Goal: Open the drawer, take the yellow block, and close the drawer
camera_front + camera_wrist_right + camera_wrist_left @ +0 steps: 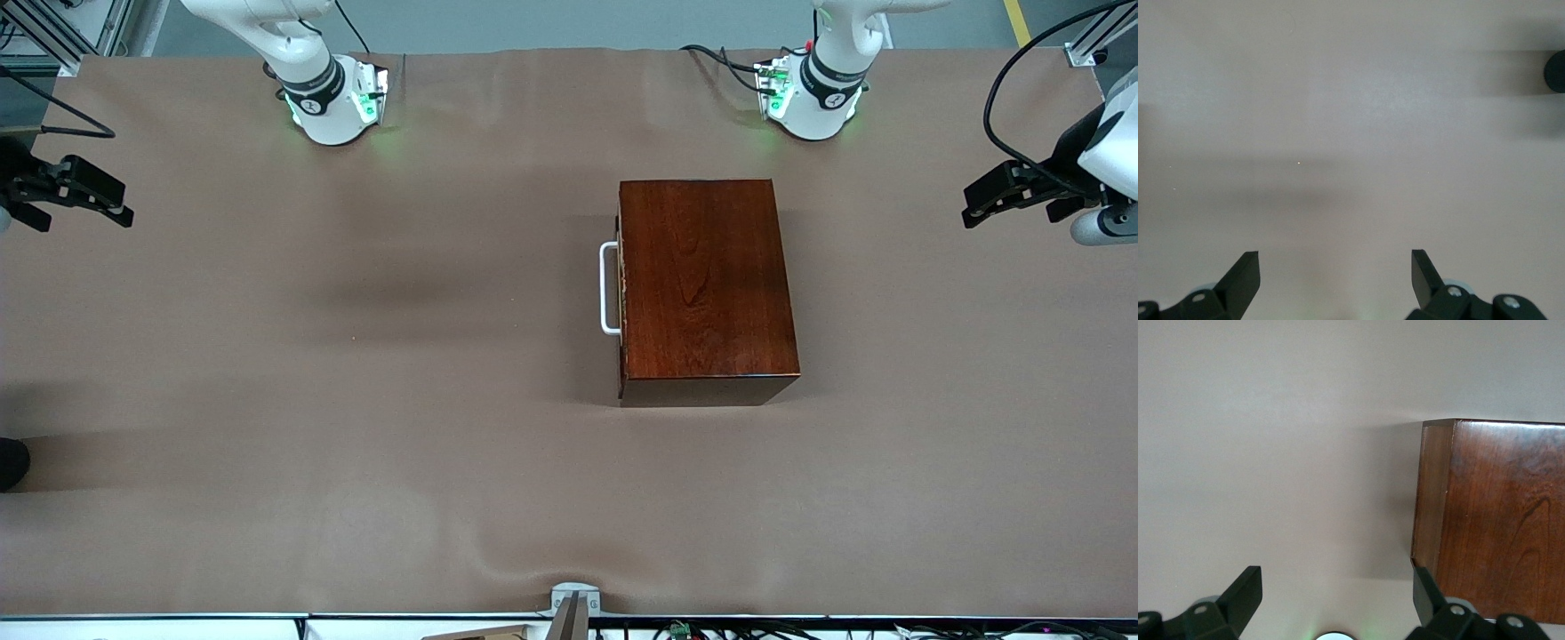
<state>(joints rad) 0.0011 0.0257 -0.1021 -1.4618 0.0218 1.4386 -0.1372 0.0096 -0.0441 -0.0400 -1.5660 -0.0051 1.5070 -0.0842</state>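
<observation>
Drawer (622, 293) sits shut at frame center; both spread pincers, left (987, 200) and right (93, 200), wait at frame edges; hook the white handle (608, 289) squarely, pull straight.

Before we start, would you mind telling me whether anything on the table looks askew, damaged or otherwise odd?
Nothing stands out. The wooden box sits flat on the brown table cover, its drawer shut with the white handle facing the right arm's end. The left gripper and right gripper are both open and empty at the table's ends.

No legible text, label, brand or number anywhere, neither on the wooden box (702, 284), nor on the table (356, 400)
</observation>
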